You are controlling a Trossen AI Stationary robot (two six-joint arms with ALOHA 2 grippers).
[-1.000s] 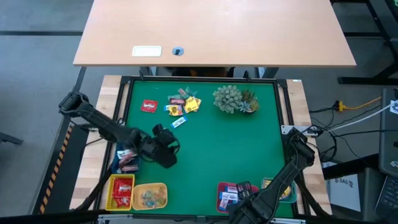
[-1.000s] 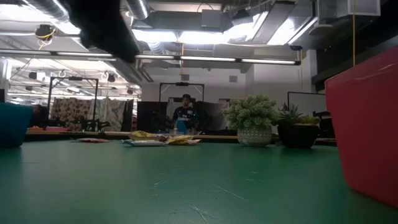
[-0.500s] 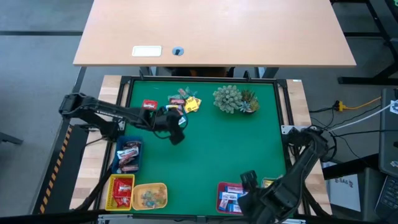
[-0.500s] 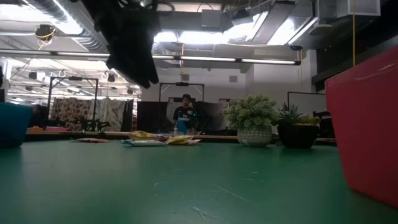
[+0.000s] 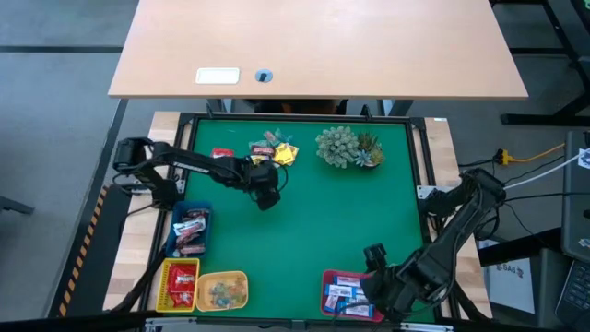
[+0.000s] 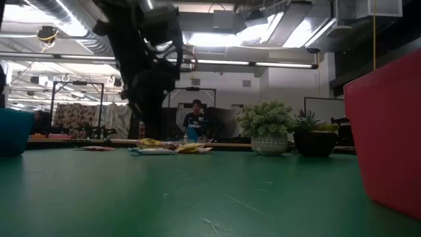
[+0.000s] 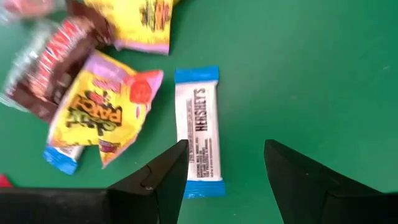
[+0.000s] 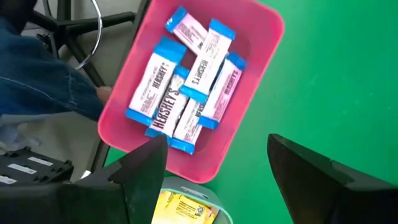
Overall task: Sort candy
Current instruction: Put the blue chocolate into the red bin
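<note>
The left gripper (image 5: 266, 196) is held out over the green mat (image 5: 313, 221), close to the mat's far left corner. Its two fingers (image 7: 163, 177) are spread wide apart and nothing is held between them. Just past the fingertips, a blue-and-white Hershey's bar (image 7: 198, 132) is seen lying flat on the mat, and it is not touched by the fingers. Beside the bar a yellow Sour Patch packet (image 7: 99, 116) is seen, with a dark brown sweet (image 7: 46, 65) next to it and another yellow packet (image 7: 140, 22) a bit further on. In the high view this small heap of candy (image 5: 272, 150) is found near the far edge of the mat, between a red packet (image 5: 221, 153) and a spiky green plant (image 5: 343, 146).

The right gripper (image 5: 376, 286) is held near the mat's near right corner, beside a pink tray (image 8: 245, 28). Its fingers (image 8: 146, 168) are also wide apart, and nothing is held by them. The pink tray is filled with several blue-and-white Hershey's bars (image 8: 186, 87). A green tray (image 8: 186, 205) with a yellow packet in it is seen just next to the pink one.

Along the mat's left edge a blue tray (image 5: 190, 231) with sweets is set. At the near left corner a yellow tray and a pale orange tray are set side by side.
</note>
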